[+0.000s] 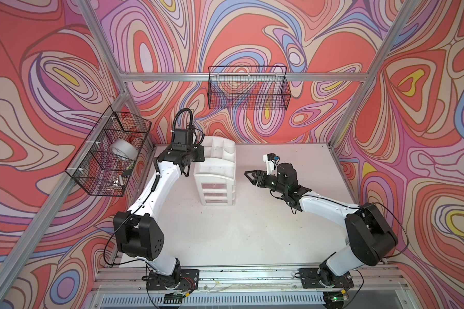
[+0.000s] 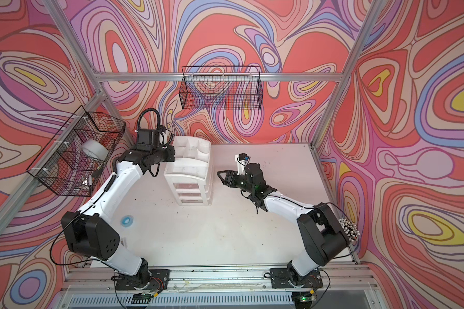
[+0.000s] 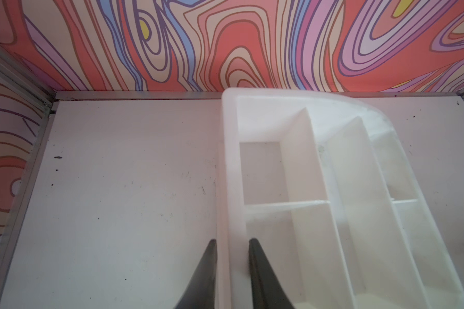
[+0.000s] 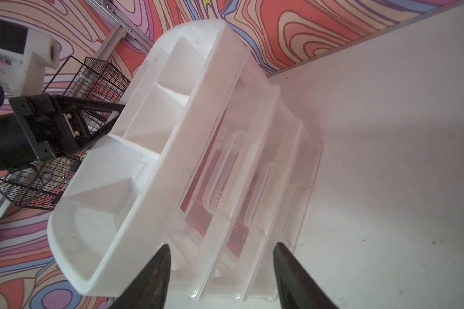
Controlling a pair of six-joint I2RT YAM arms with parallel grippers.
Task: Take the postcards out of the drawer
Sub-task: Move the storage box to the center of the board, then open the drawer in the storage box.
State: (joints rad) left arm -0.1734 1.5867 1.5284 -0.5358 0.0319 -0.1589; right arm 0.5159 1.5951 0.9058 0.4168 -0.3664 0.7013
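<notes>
Closest, the left arm point(image 1: 161, 184) bends toward the back. The left gripper point(image 3: 232, 242) has its jaws astride the drawer unit point(image 1: 216, 171) at a side wall, and I cannot tell whether they are clamped. Red postcards point(image 4: 236, 238) lie inside its clear drawers point(image 4: 255, 203). Near it hangs the right gripper point(image 1: 249, 177), jaws spread and empty.

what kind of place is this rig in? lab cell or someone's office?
Likely a robot data-collection cell: two arms bolted to an aluminium rail, patterned backdrop walls on an aluminium frame, wire baskets hung around a white table holding one drawer unit.
</notes>
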